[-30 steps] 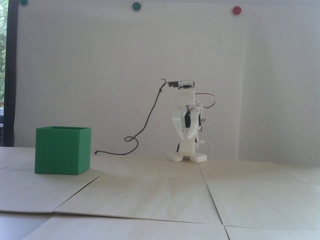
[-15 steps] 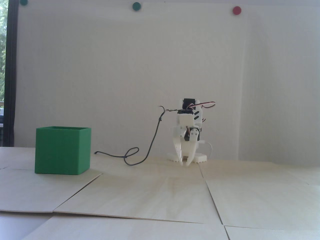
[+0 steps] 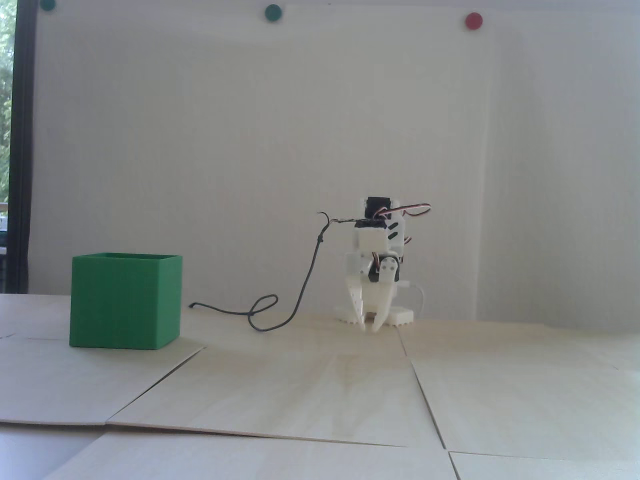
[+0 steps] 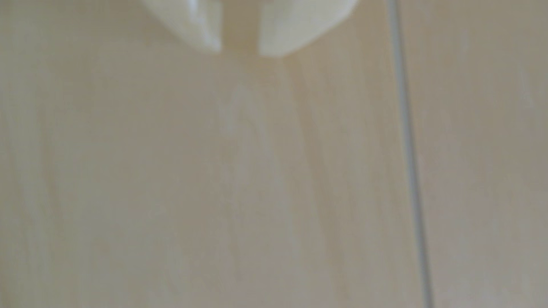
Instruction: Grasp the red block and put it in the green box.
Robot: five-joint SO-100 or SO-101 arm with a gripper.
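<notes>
Gripper [image 3: 370,327] down at the far table [image 3: 320,390], tips slightly parted, holding nothing; red block nowhere in view; green box [image 3: 125,302] well left; likely closing on air, block unlocated

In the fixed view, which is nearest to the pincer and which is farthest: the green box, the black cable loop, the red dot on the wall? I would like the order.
Order from the pincer, as the fixed view shows it:
1. Black cable loop, lying on the table just to its left.
2. Green box, further left on the table.
3. Red dot, high on the wall, up and to the right.
</notes>
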